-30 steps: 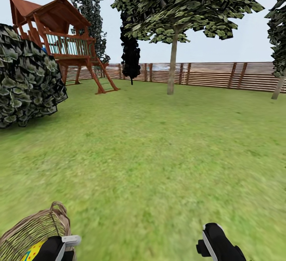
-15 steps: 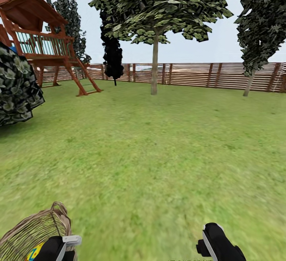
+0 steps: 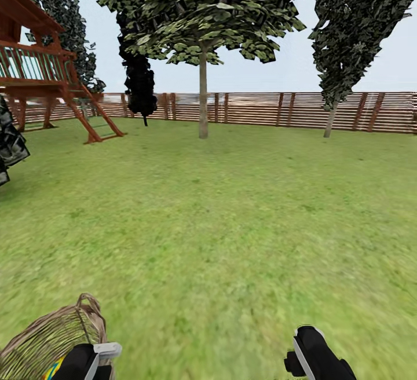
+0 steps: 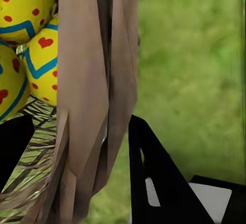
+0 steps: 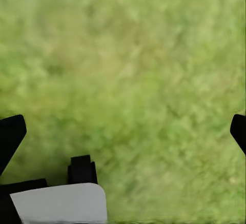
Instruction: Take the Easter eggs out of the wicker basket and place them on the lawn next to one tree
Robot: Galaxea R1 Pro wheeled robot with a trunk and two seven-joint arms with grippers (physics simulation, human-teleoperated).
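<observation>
Flat, bright daylight — no cast shadows; the lawn [image 3: 231, 241] smears into blur up close.

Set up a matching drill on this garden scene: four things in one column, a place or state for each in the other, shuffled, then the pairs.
1. eggs
2. right gripper
3. playset
4. left gripper

A. open over bare grass
B. far left, by the fence
C. inside the basket
D. fingers astride the basket's rim

Pairs: 1-C, 2-A, 3-B, 4-D

wicker basket [image 3: 49, 339]: cut off at the head view's lower edge
Easter eggs [image 4: 28, 44]: partly hidden behind the basket rim
playset [image 3: 40, 73]: cropped at the left edge
</observation>
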